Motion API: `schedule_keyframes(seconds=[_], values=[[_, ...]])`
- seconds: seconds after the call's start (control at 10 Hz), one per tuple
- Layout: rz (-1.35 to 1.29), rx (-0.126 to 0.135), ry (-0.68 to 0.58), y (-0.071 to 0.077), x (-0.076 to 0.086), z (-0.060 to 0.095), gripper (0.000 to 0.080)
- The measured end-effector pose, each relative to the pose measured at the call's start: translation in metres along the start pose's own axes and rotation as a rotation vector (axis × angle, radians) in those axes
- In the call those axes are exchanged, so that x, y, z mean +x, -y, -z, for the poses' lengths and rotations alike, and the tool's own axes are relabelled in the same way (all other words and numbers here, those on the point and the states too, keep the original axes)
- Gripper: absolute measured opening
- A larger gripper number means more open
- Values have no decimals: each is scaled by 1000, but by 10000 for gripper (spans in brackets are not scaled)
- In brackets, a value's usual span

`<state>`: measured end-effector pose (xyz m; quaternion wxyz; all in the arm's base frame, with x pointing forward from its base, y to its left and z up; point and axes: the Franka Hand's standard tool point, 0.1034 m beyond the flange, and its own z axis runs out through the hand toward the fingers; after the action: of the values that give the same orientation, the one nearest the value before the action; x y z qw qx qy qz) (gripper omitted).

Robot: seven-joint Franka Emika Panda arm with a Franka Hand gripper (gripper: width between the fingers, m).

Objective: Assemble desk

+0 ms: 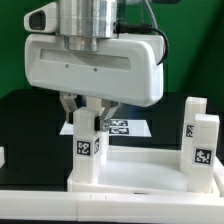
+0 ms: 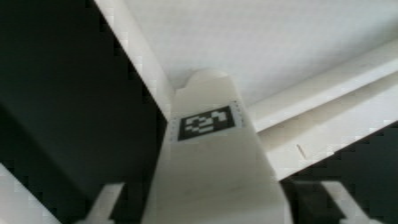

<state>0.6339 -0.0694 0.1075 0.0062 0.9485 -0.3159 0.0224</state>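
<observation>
Tabletop (image 1: 20, 120), black, carries the desk in partial assembly. The tray (image 1: 120, 200), the desk's large white rimmed top, lies flat at the near side of the scene with its hollow face up. Over it hangs the arm's white hand, its jaws pointing straight down.

Four white square legs stand upright in the tray. One leg (image 1: 88, 168) is at the corner toward the exterior view's left, directly under the hand. Another leg is behind it, and the other two are at the exterior view's right, well apart from the hand. The marker board (image 1: 125, 127) lies flat on the tabletop just beyond the tray's far rim.

The jaws straddle the top of the left leg, one finger on each side. The wrist view shows this leg (image 2: 214, 170) running up between the two fingers (image 2: 111, 203), its tag (image 2: 208, 121) facing the camera. Whether the pads press on the leg or stand just clear of it cannot be told.

The step in hand appears to be seating or screwing this leg into its corner. To do it well:
- keep the hand centred over the leg's axis;
- keep the leg vertical, so that it does not bind;
- turn or let go only when the tray lies steady;
- lift straight up, so that no finger drags the leg sideways.
</observation>
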Motion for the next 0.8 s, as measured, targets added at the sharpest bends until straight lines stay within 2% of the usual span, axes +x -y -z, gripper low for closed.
schedule_keyframes(seconds=[0.1,0.2,0.3,0.5,0.7,0.8], values=[[6,-1,1,0,0,-1,538],[6,-1,1,0,0,-1,538],[6,-1,1,0,0,-1,630],[25,12,-2,4,-1,12,645],[19,29,7,15,-8,32,649],[22,26,5,13,-7,28,649]])
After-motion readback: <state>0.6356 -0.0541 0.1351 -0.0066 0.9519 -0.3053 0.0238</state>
